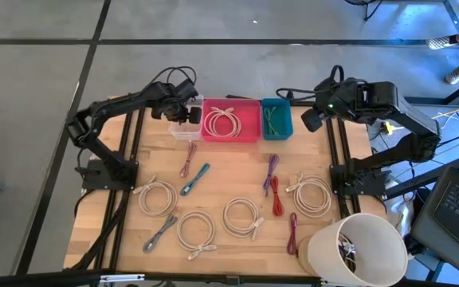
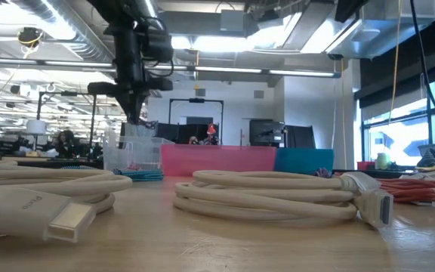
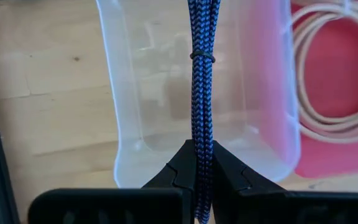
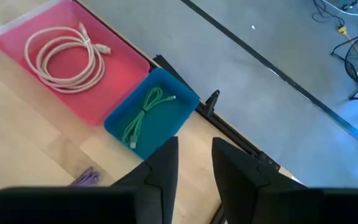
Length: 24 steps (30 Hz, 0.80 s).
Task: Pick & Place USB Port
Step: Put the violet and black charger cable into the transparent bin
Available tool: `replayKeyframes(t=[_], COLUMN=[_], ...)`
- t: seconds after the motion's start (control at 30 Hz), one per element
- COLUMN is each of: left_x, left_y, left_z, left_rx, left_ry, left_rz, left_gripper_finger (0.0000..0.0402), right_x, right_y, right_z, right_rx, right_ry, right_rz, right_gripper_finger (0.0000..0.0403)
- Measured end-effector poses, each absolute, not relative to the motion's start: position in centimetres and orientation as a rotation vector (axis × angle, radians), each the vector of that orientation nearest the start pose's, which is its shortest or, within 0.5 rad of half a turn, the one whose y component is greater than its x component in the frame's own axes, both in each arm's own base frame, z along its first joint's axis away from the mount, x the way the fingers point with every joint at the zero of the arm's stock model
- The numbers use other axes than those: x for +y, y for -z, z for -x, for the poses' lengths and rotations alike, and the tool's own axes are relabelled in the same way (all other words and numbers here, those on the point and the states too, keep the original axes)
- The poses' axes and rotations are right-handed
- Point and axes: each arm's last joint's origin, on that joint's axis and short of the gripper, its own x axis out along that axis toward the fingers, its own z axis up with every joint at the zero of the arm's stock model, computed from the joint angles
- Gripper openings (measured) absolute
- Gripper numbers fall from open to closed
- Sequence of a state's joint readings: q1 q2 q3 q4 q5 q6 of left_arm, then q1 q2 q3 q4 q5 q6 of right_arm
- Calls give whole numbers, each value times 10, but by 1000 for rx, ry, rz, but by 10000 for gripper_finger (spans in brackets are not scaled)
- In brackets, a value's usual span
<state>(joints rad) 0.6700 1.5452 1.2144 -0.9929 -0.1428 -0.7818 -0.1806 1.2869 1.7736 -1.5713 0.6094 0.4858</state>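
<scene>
Pale wood makes up the tabletop (image 1: 229,171), and nearest me it is strewn with coiled cream cables (image 2: 270,198), a few short purple, red and teal leads among them, plus a big white bucket (image 1: 357,249) at one corner. Past those, along the far edge, three bins sit in a row: clear bin (image 3: 166,93), pink bin (image 1: 231,121) holding one cream coil, and teal bin (image 1: 276,119) with a green cable (image 4: 145,115). Beyond the table is grey floor and a lit workshop with monitors.

Left gripper (image 3: 202,163) hangs over the clear bin, jaws pinched narrow on a blue braided USB cable (image 3: 202,74) that runs straight ahead of them above the bin's bottom. Right gripper (image 4: 194,163) hovers raised near the teal bin, jaws parted and holding nothing.
</scene>
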Motion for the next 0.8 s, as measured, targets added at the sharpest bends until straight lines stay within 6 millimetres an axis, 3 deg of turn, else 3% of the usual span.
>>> replayKeyframes(t=[0.43,0.8], left_x=[198,204], left_y=[-209,-181], left_z=[-204,-198], left_rx=[1010,893], left_ry=[-1213,-1212], left_rz=[1087,1149], left_gripper_finger=[14,12], right_x=[-49,-49], right_y=[-436,-436], right_z=[-174,-175], right_rx=[914,903], right_ry=[951,950], right_rz=[-170,-173], right_gripper_finger=[100,100])
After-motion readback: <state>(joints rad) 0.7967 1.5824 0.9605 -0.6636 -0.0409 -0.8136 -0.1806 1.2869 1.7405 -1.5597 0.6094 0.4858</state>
